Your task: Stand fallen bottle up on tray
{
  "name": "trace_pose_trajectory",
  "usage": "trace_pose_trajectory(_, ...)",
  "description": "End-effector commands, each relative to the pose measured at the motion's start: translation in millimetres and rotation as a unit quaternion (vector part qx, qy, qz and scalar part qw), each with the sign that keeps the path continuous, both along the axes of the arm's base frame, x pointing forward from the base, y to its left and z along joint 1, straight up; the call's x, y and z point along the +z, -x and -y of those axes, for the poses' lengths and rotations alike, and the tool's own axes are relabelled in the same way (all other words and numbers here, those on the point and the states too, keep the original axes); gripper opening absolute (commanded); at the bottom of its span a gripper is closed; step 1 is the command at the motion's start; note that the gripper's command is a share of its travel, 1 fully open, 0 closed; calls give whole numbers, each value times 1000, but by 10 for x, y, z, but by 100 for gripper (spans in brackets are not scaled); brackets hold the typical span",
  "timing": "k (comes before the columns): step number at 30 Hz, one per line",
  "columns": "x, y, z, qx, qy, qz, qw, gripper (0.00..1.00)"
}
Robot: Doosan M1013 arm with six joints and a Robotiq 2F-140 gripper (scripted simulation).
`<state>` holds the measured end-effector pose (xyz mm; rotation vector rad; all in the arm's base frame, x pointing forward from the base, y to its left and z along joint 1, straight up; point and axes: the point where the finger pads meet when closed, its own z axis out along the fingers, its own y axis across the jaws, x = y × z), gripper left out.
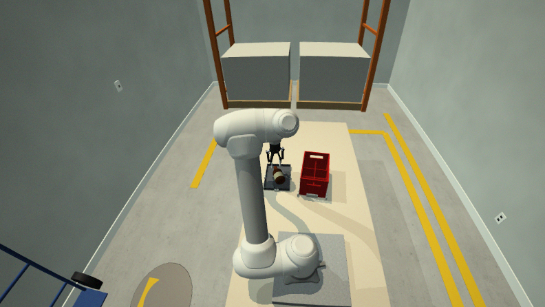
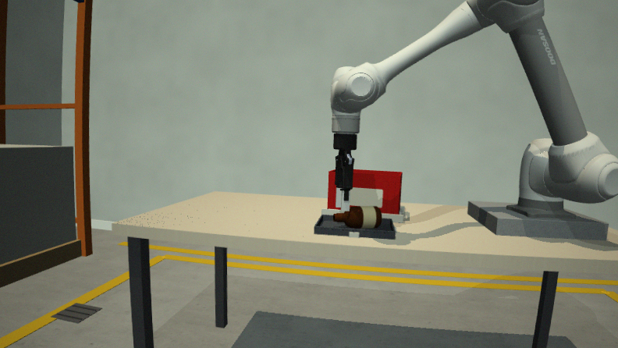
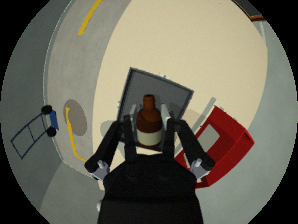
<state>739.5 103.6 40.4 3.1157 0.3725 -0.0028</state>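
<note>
The brown bottle (image 1: 279, 176) (image 2: 367, 217) (image 3: 149, 124) with a cream label lies on its side on the dark tray (image 1: 268, 182) (image 2: 332, 232) (image 3: 134, 86). Its neck points away from the robot's base, its bottom towards the base. My gripper (image 1: 276, 164) (image 2: 345, 210) (image 3: 149, 109) points straight down over the bottle's neck and shoulder. It is partly open, with one fingertip on each side of the bottle in the wrist view and a gap at both sides. The tips' exact height beside the neck is hard to tell.
The red crate (image 1: 313, 186) (image 2: 376, 177) (image 3: 227, 162) stands upright beside the tray, on its right in the top view, with a narrow gap between them. The robot's grey base plate (image 1: 332, 249) (image 2: 548, 227) is on the same table (image 1: 335, 213) (image 2: 268, 216).
</note>
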Motion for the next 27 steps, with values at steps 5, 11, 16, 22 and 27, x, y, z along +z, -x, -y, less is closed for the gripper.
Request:
trace_pose_trajectory(5, -25, 0, 0, 0, 0, 0, 1000, 44)
trace_pose_trajectory(11, -74, 0, 0, 0, 0, 0, 1000, 44)
trace_pose_trajectory(16, -106, 0, 0, 0, 0, 0, 1000, 44)
trace_pose_trajectory(22, -180, 0, 0, 0, 0, 0, 1000, 44)
trace_pose_trajectory(27, -244, 0, 1, 0, 0, 0, 1000, 44)
